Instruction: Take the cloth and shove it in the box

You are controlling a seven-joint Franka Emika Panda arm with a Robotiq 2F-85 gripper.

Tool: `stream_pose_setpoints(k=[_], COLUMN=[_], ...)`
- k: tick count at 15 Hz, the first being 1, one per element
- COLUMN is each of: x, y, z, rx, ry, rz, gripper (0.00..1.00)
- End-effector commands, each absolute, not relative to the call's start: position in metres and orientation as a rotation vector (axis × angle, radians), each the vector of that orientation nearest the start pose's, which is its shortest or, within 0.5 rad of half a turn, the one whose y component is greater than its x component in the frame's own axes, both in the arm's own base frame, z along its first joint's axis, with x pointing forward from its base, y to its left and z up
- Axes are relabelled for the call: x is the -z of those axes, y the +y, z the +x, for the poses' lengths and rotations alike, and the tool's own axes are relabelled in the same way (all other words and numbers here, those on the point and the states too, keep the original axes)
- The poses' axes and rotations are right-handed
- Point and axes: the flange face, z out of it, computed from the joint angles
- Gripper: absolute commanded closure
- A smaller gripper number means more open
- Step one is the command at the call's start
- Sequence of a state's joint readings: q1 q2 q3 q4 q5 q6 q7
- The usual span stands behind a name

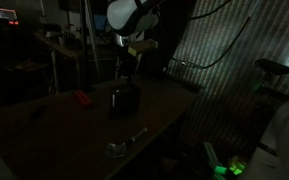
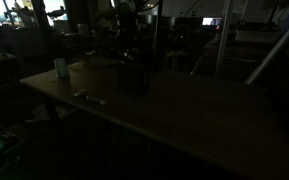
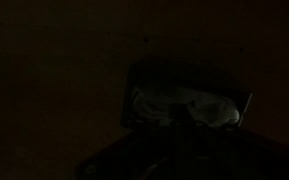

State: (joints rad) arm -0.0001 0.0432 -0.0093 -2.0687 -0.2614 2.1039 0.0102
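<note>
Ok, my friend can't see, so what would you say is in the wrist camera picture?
A very dark picture looking down at a dark box with a pale, crumpled cloth that seems to lie inside it. Everything around the box is too dark to make out.

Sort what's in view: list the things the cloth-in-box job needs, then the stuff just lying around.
For the job:
- dark box on the table
- pale cloth, already lying inside the box in the wrist view

Just lying about:
- red object
- shiny metal item
- pale cup
</note>
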Motion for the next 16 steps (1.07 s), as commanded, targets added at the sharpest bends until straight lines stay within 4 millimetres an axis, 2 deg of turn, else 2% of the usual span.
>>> stream_pose_setpoints(k=[1, 5, 8, 16], x=[-0.421, -0.411, -0.399, -0.354], y=[0.001, 0.018, 0.024, 0.008], z=[0.562, 0.569, 0.576, 0.585], rx=[0.036, 0.043, 0.053, 0.001], ry=[-0.22, -0.232, -0.224, -0.167], rz=[-3.335, -3.298, -3.268, -3.237], gripper=[1.0, 1.0, 1.0, 1.0])
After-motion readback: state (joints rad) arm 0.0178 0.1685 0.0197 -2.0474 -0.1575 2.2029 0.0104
